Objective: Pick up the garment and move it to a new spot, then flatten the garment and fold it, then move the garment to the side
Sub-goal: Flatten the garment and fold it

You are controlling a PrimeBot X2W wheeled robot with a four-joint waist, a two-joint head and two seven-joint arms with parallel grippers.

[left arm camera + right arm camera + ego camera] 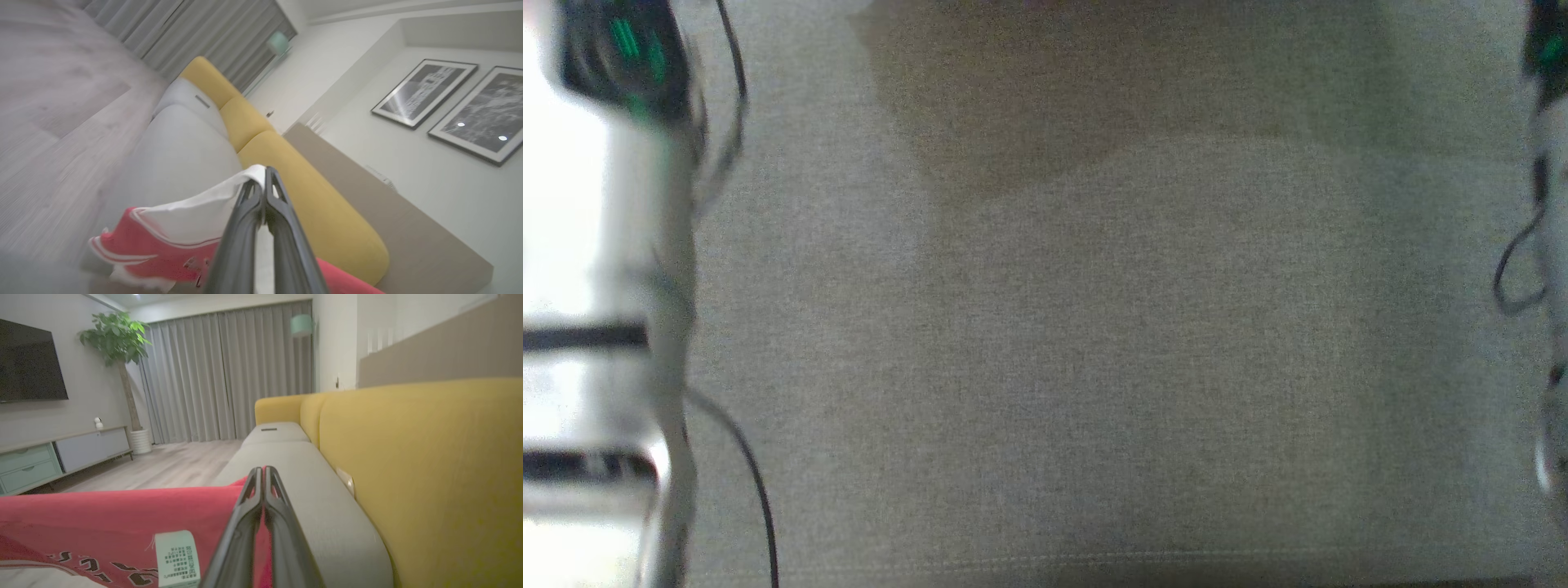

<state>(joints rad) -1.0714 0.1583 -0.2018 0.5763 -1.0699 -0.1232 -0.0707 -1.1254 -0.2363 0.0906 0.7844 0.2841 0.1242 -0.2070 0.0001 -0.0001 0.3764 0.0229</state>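
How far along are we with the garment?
Pickup looks done: the left gripper is shut on the white edge of the garment, the right gripper on its red edge. In hand: the move, garment held over the grey sofa seat. Left: set it down, flatten, fold, move aside.

The red-and-white fabric garment (102, 510) lies over the long grey cushioned sofa seat (318, 498), left of the right gripper (264, 469), whose fingertips grip its edge. The yellow padded backrest (429, 457) runs along the seat's right side, a beige flat panel (408, 228) behind it and two dark-framed pictures (423, 92) higher beyond. Far left, a black flat television (28, 363) hangs above a low long cabinet (61, 457); a green potted plant (116, 339) stands at the cabinet's far end, before grey pleated curtains (224, 375). The left gripper (263, 173) pinches the garment's edge above the seat
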